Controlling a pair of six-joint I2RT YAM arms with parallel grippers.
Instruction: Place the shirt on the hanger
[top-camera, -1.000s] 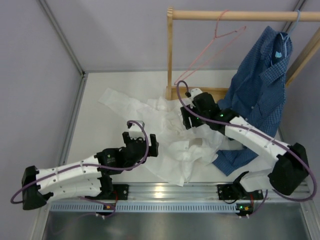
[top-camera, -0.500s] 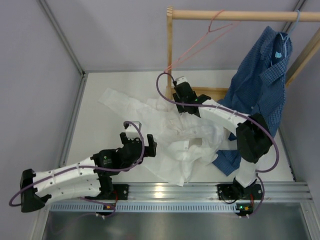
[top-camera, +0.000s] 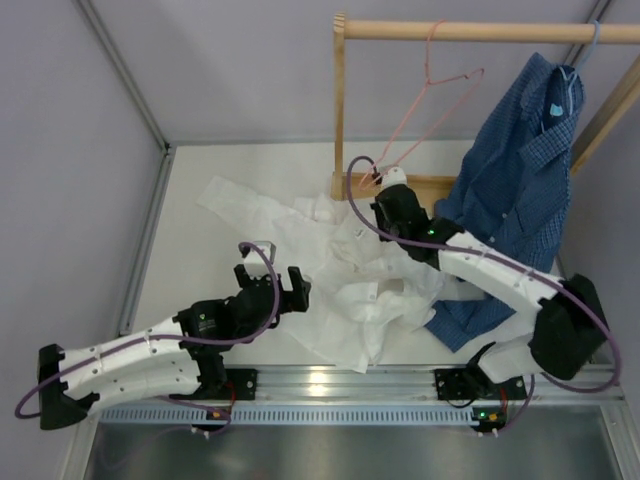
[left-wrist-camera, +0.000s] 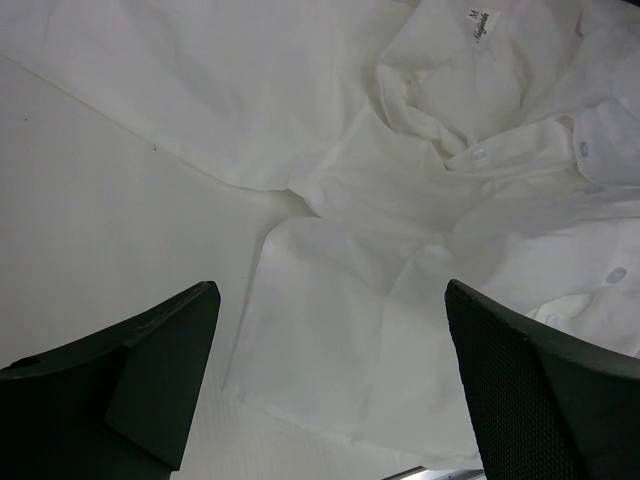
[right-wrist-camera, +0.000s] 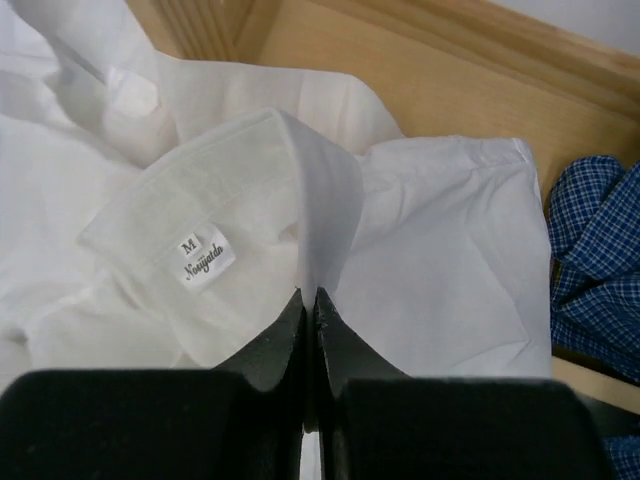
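A: Status on the shirt (top-camera: 300, 215)?

B: Not hung yet; it lies crumpled on the table (top-camera: 190, 280) right in front of the rack (top-camera: 340, 100), one sleeve spread out to the left of the rack post.

A: And the hanger (top-camera: 432, 100)?

B: Pink one, hooked on the rack's top rail; bare, nothing on it; well above the shirt.

A: Claws?

B: Right claw (right-wrist-camera: 310, 300) is clenched, jaws pressed together on a fold of the collar (right-wrist-camera: 250, 170), just beside the size label (right-wrist-camera: 203, 258); that's close to the rack base. Left claw (left-wrist-camera: 330, 290) is released, jaws wide, hovering over the shirt's near edge, far from the rack; grasping nothing.

A: So progress is approx. what?

B: Early, imo; collar pinch looks done, that's all. Left to do: lift the shirt, get the hanger's shoulders into it, leave it hanging from the rack rail.

A: Anything in the way?

B: Blue shirt (top-camera: 520, 170) hangs at the rack's right end, its hem reaching down beside the white one; not the one we want, so keep off it. The white one is badly bunched; finding the opening may be slow.
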